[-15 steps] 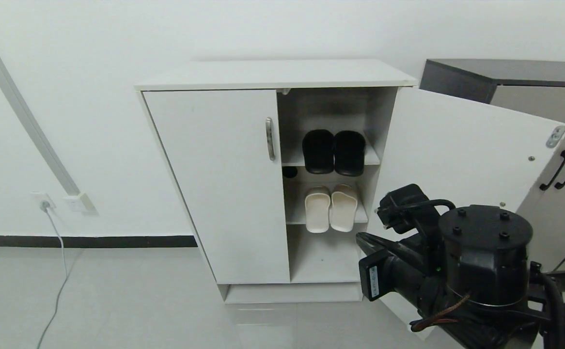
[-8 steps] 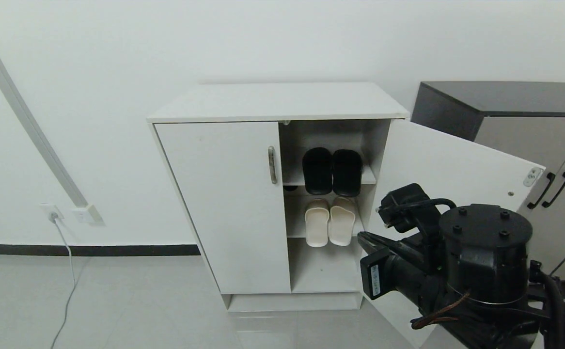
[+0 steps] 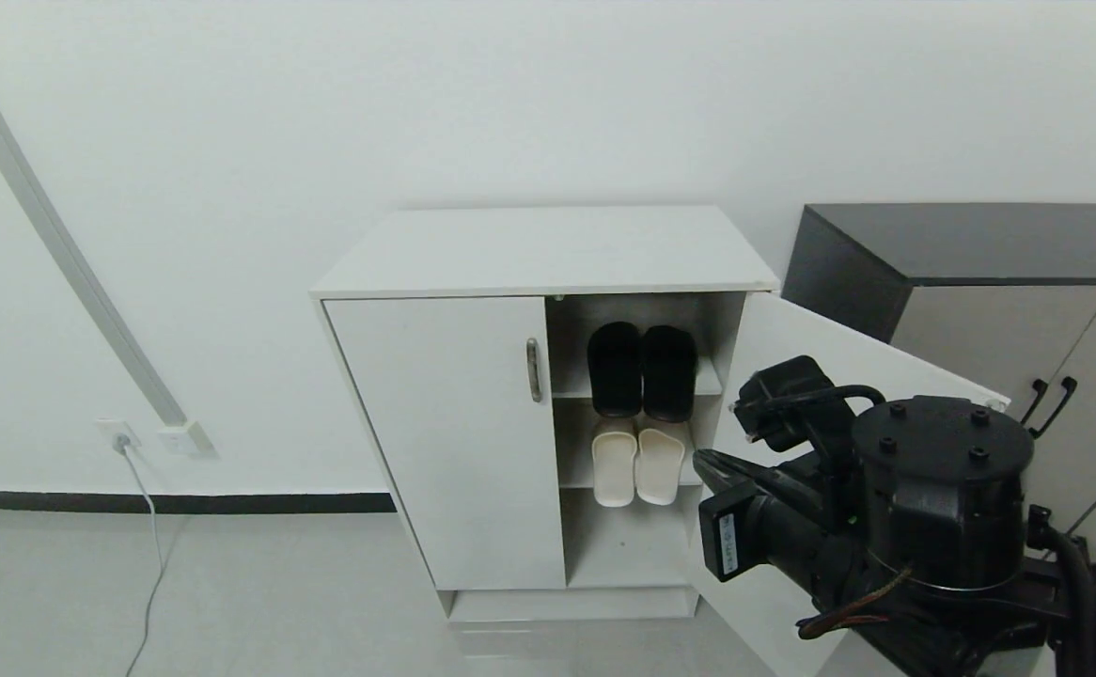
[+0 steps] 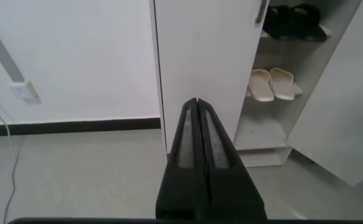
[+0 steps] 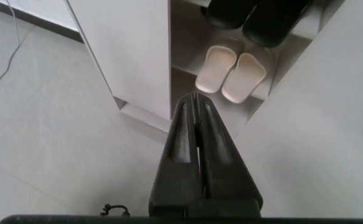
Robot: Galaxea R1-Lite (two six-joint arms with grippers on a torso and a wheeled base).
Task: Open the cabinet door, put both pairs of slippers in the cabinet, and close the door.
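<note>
head view, centre: cabinet, right door standing open; black slippers on upper shelf, white slippers on the shelf below. dark cabinet at right. wrist views: left gripper and right gripper both closed, empty.

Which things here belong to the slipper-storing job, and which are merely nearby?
Job: white two-door cabinet; its open right door; black slippers on upper shelf; cream slippers on shelf below.
Nearby: grey dark-topped cabinet; white wall socket with cable; grey wall trunking.
</note>
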